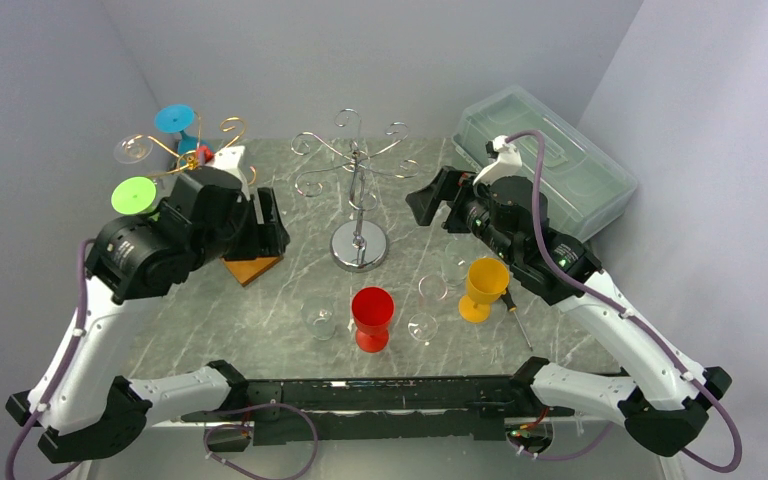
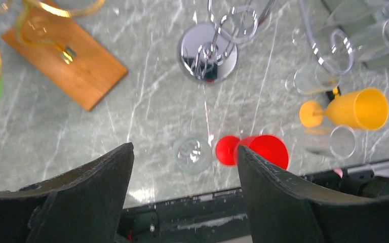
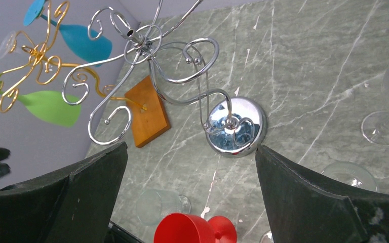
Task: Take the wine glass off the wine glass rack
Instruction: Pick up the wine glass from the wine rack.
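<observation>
Gold scrolled-wire rack (image 3: 35, 53) bears a glossy green glass (image 3: 50, 107); left tool (image 2: 185, 149) and right tool (image 3: 190, 147) gape wide.

The table (image 1: 260, 320) is grey-green marble with white veins. At upper left a gold wire rack (image 3: 38, 50) on an orange-brown wooden base (image 1: 252, 268) carries a blue wine glass (image 1: 175, 118) and a lime-green wine glass (image 1: 133, 194); the centre rack (image 1: 359, 245) is shiny chrome. Below it stand a red goblet (image 1: 372, 312) and a yellow goblet (image 1: 484, 282).
</observation>
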